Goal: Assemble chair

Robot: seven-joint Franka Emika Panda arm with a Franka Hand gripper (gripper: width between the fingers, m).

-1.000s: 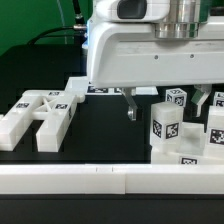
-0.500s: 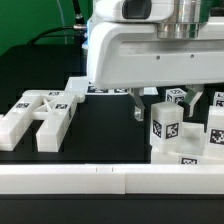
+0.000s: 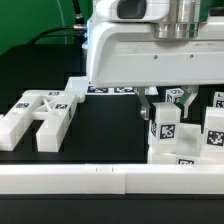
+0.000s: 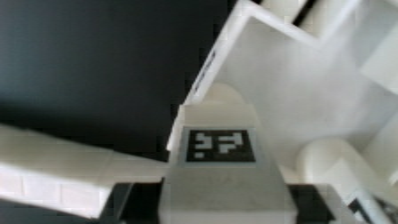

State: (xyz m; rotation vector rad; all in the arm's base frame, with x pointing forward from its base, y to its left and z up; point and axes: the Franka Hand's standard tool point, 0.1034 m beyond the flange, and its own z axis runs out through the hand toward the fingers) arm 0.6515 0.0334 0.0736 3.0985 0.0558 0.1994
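Nearest the exterior camera, a long white rail [image 3: 110, 180] runs along the front edge of the black bench [image 3: 105, 130]; I cannot tell whether it belongs to the chair. Just behind it, toward the exterior view's right, stands the upright block [image 3: 165, 122], a glossy white chair part with a square tag on its facing side. It is crowded by more white pieces [image 3: 213, 135] beside and behind it. The pincer [image 4: 222, 203] sits low over this block. In the wrist view the tagged face fills the gap between two dark fingers [image 4: 139, 200], one on each side, but I cannot tell whether they press the plastic or only flank it. The block looks rigid, light and hard-skinned, unlikely to break but probably slick. A square grip on two flat opposite faces, fairly high up, seems safest against twisting or slipping. The close neighbours leave little room for a finger on that side. The H-shaped frame [image 3: 40, 115] lies flat on the bench, well apart toward the exterior view's left, with open dark surface between it and the block. Farther back the marker board [image 3: 78, 86] lies flat beneath the arm's white housing. Behind everything is a green backdrop [image 3: 30, 25] with a dark cable [image 3: 55, 33] across it.
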